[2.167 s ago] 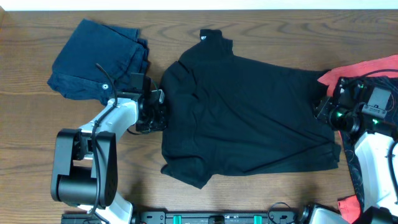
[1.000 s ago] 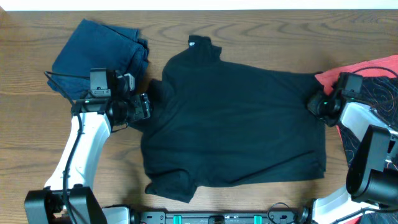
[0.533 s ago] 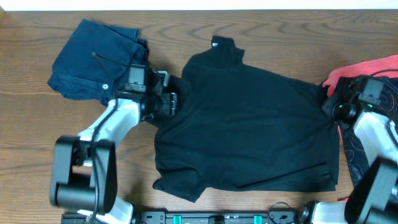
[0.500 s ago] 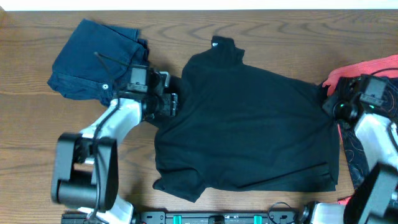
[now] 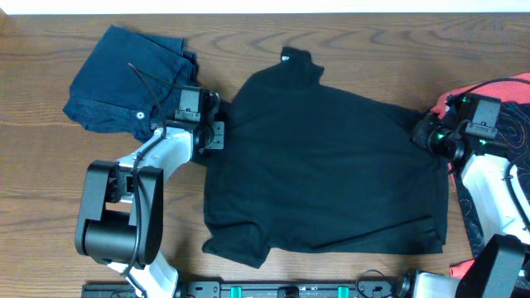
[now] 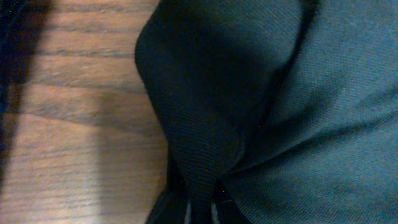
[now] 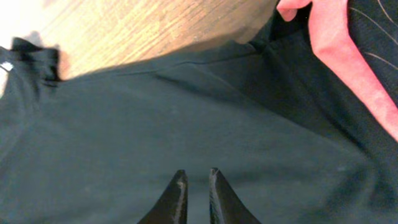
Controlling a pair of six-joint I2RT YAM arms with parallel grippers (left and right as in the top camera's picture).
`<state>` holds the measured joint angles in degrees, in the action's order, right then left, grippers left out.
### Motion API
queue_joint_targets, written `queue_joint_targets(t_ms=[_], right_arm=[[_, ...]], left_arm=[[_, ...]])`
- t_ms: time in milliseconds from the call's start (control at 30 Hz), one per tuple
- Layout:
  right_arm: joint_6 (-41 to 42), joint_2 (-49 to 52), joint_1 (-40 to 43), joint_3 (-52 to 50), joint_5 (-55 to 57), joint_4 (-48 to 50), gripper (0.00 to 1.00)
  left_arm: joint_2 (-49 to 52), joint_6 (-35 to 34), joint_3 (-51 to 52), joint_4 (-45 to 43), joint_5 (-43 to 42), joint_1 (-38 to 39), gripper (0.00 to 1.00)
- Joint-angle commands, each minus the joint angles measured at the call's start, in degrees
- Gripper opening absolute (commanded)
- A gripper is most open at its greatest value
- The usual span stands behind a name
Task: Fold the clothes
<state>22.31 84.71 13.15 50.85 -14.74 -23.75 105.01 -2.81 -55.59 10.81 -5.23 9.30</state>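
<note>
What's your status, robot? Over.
Left claw shut on black T-shirt, left edge. Right claw nearly shut above the shirt, empty. Shirt spread out, not folded yet. Red garment lies beside right claw.

"What carries it all?"
"A desk (image 5: 348, 33) of dark brown wood, its grain running lengthwise, with swirls near the far edge."
"Anything past that far edge?"
"A white strip (image 5: 265, 6) runs along it, corner to corner."
"And close up?"
"The wood looks reddish-brown, a shadow (image 6: 62, 180) lying across part of it."
</note>
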Motion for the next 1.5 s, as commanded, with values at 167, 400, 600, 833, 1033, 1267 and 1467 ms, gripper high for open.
queue_joint_targets(t_ms=[167,400,600,833,1033,1267,1467], right_arm=[[-0.72,9.2,-2.73,-0.33,6.43,2.69,0.06],[-0.72,19.65,-1.97,-0.31,11.45,7.02,0.04],[1.6,19.96,2.27,0.0,23.52,6.51,0.02],[-3.87,15.39,5.11,2.97,1.01,6.82,0.16],[-2.49,6.64,4.81,4.46,-2.89,7.56,0.2],[0.46,7.48,0.31,4.37,-1.73,7.34,0.1],[7.56,16.83,-4.02,4.35,6.03,10.38,0.03]], left_arm=[[2.19,-8.04,0.57,4.92,5.73,-2.23,0.14],[-0.46,-8.04,0.55,6.01,5.77,-2.71,0.48],[-3.8,-8.07,0.55,7.63,5.68,-5.18,0.56],[-8.92,-8.0,0.55,8.66,-1.14,-5.49,0.65],[-11.56,-8.0,0.55,10.03,-8.81,-5.49,0.75],[-11.56,-8.0,0.59,10.14,-15.26,-5.38,0.52],[-11.56,-6.08,0.59,11.8,-23.1,-5.35,0.63]])
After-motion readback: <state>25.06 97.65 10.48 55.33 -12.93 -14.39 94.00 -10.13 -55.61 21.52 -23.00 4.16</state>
